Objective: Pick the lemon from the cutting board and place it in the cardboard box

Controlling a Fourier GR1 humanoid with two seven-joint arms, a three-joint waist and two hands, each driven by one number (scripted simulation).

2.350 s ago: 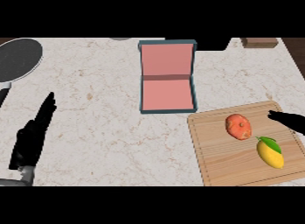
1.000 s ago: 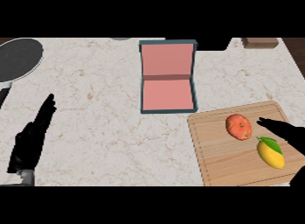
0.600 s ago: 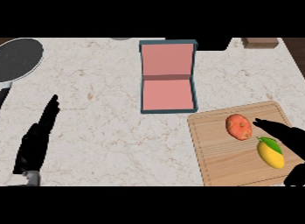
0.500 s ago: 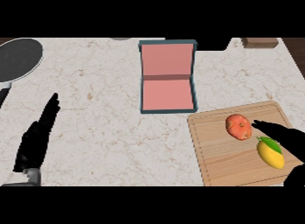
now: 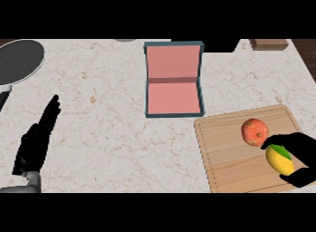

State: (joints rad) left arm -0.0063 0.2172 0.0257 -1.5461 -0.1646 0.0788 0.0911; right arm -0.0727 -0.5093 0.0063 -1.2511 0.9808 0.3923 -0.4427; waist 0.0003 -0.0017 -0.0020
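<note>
The yellow lemon [image 5: 279, 160] with a green end lies at the right side of the wooden cutting board [image 5: 223, 154]. My right hand [image 5: 310, 153] comes in from the right edge and curls round it, fingers at its far end and thumb at its near end. The lemon still rests on the board. The cardboard box [image 5: 174, 79] stands open behind the board, with a pink inside and a teal rim. My left hand [image 5: 36, 144] rests open at the lower left, fingers pointing up.
An orange-red fruit [image 5: 255, 130] sits on the board just behind the lemon, close to my right fingers. A dark frying pan [image 5: 14, 61] lies at the far left, its handle reaching toward the left hand. A brown block [image 5: 268, 43] stands at the back right.
My right hand has slid in from the right edge over the lemon, and its fingers have curled round the fruit. The left hand has barely shifted.
</note>
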